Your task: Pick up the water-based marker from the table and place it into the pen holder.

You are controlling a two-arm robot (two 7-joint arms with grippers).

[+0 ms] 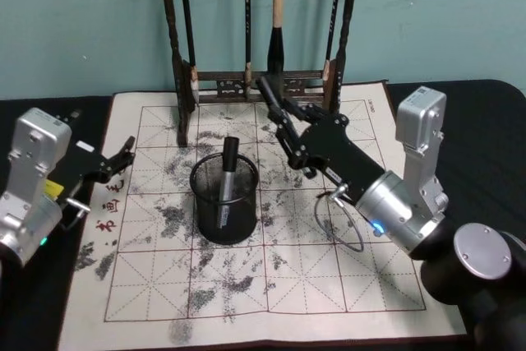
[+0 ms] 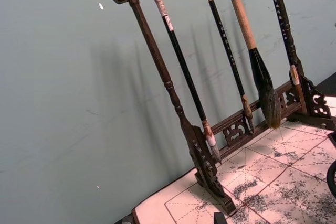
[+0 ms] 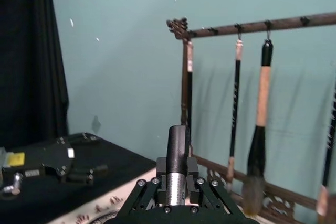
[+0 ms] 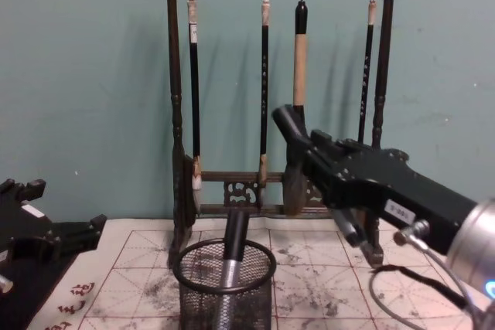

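The pen holder, a round black mesh cup, stands on the practice mat left of centre, also in the chest view. One black-capped, silver-bodied marker leans inside it. My right gripper hovers behind and right of the cup, above rim height, shut on a second water-based marker whose dark cap sticks out past the fingers. My left gripper rests open at the mat's left edge, well away from the cup.
A tall dark wooden brush rack with several hanging brushes stands right behind the right gripper. The calligraphy mat covers a black table. A grey cable loop hangs under the right wrist.
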